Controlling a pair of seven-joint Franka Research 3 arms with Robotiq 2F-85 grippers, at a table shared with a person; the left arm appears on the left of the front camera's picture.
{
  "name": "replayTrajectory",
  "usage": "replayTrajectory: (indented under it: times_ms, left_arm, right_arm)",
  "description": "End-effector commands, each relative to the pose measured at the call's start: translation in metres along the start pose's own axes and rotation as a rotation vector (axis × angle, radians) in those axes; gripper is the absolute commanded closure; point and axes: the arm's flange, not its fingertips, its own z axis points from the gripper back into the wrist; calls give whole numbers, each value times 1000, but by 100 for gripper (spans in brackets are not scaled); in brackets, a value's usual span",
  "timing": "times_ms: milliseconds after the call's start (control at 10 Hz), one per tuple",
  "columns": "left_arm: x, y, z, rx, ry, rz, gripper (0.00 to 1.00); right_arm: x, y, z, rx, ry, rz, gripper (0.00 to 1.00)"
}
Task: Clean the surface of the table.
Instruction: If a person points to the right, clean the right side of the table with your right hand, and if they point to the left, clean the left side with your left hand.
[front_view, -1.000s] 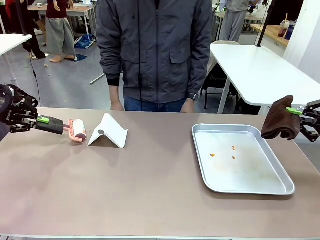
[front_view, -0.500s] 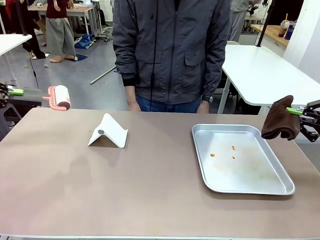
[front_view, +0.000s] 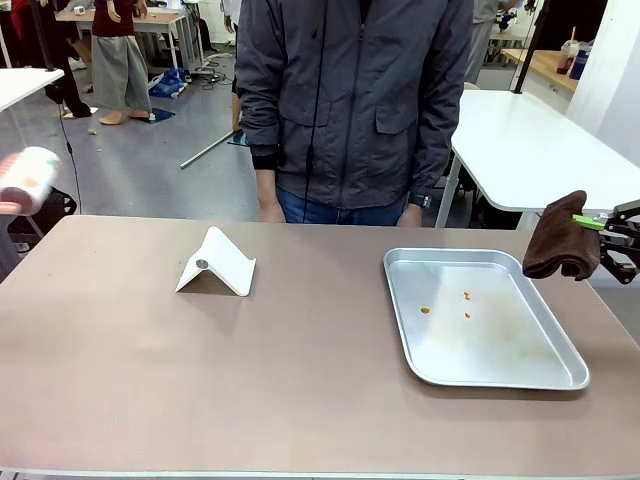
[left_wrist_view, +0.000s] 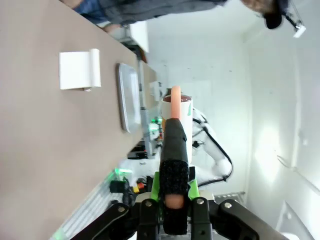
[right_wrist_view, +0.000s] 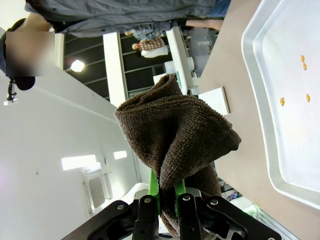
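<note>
**Both arms loaded with cleaning tools, neither tool on the table yet.**

The left gripper (left_wrist_view: 174, 189) is clamped on the black handle of a lint roller (left_wrist_view: 176, 111). In the front view the roller head hangs blurred in the air off the far left corner of the table (front_view: 250, 380). The right gripper (front_view: 603, 226) pinches a folded brown cloth (front_view: 558, 248) above the right edge, beside the metal tray (front_view: 500, 345). The table spans the foreground, and a person (front_view: 350, 100) stands at its far side. A few orange crumbs (front_view: 466, 296) lie inside the tray. A white folded stand (front_view: 215, 265) sits left of centre.

To do this well, I judge: lower the roller until its drum lies flat, run overlapping passes, and steer around the stand. Press the cloth flat, not bunched, and stay clear of the person's hands. No brand, label or writing is legible.
</note>
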Motion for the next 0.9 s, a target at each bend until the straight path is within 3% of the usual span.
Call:
replayTrajectory:
  times_ms: [0, 200, 300, 800]
  left_arm:
    - [3, 8, 32, -9, -34, -24, 78]
    - [-6, 15, 39, -7, 0, -16, 78]
    - [-6, 10, 12, -16, -19, 3, 78]
    - [-6, 10, 12, -16, -19, 3, 78]
  right_arm:
    - [-2, 4, 0, 6, 4, -1, 100]
    - [-2, 4, 0, 6, 4, -1, 100]
    - [-2, 4, 0, 6, 4, -1, 100]
    - [-2, 4, 0, 6, 4, -1, 100]
